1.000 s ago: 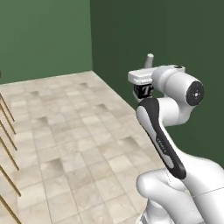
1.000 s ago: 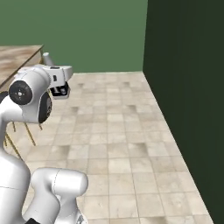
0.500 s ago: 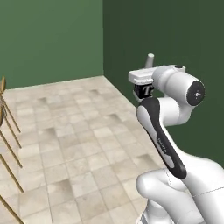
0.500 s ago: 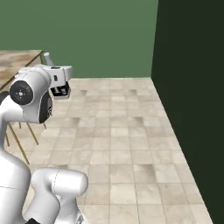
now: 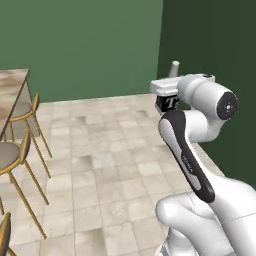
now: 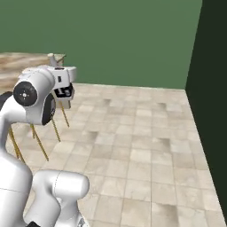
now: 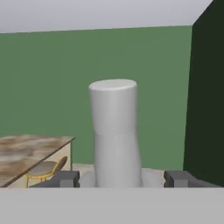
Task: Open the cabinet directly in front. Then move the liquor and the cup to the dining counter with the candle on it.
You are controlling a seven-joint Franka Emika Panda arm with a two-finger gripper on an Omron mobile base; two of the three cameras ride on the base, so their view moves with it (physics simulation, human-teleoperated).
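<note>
While the gripper (image 7: 124, 178) hung out over the tiled floor (image 5: 100, 170), its fingers (image 7: 65, 178) stood wide on either side of a pale grey cylinder (image 7: 114, 131). With nothing under that cylinder, it was most likely clamped and being carried. Its colour matched neither a dark bottle nor a yellow tumbler, so I could not say which task thing it was, if either. Whether the cabinet had been opened could not be told. The dining counter (image 7: 26, 151), brown-and-beige marble, lay ahead and to the arm's left, well apart from the gripper, so setting the load down seemed still to come. The hand view gave the cylinder's upright neck and the top of its wider shoulders, and a stool (image 7: 43, 169) tucked under the counter's edge. The left base view showed only the cylinder's top poking above the hand, plus a row of gold-framed stools (image 5: 10, 155) beside the counter's corner. The right base view added the dark wall (image 6: 213, 111) to the right.
</note>
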